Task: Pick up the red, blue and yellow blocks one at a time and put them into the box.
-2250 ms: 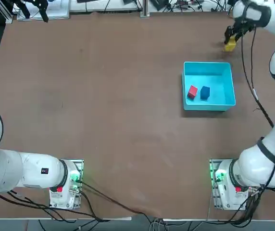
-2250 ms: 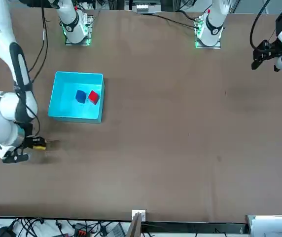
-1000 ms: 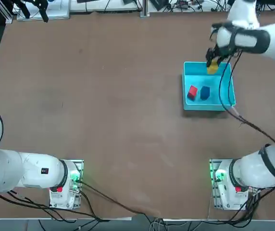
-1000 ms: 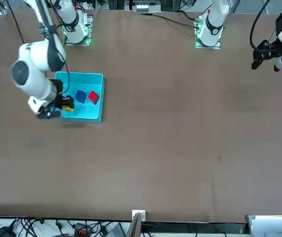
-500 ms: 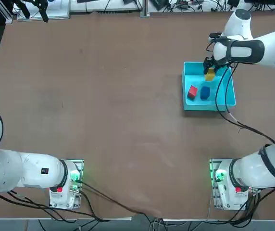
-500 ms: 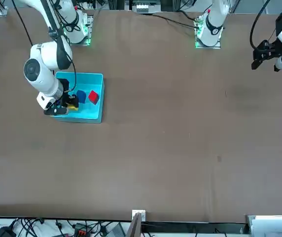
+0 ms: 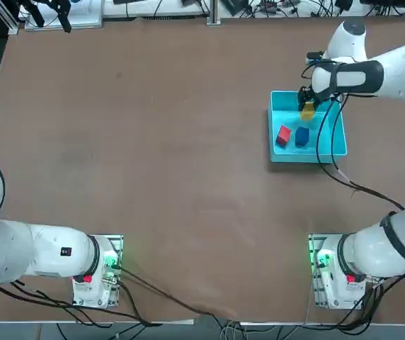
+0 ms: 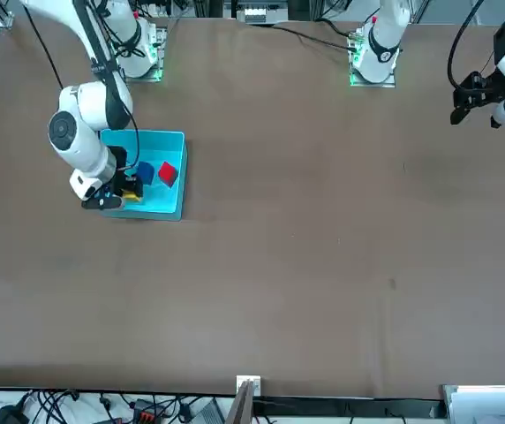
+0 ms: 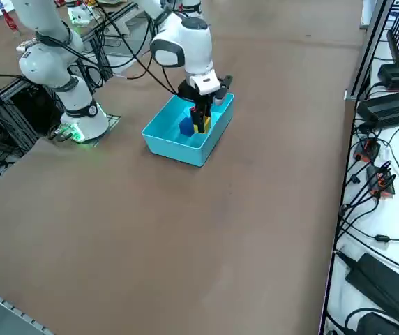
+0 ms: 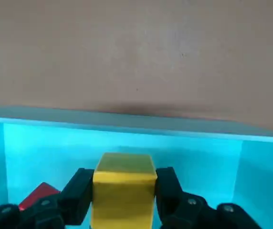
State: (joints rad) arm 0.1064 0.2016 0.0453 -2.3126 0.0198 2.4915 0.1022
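Brown tabletop [image 7: 160, 156] fills every view, with cables along its far edge. On it sits the box [image 7: 333, 145], a shallow cyan tray serving as the landmark. Over the box's far end, inside its walls, the right gripper [image 10: 124, 191] points down, its two black fingers [image 10: 77, 193] clamped on the yellow block [image 10: 123, 193], which it holds low within the box. Nearer the robot in the box, the blue block [image 7: 301, 137] lies beside the red block [image 7: 283, 134], both apart from the gripper.
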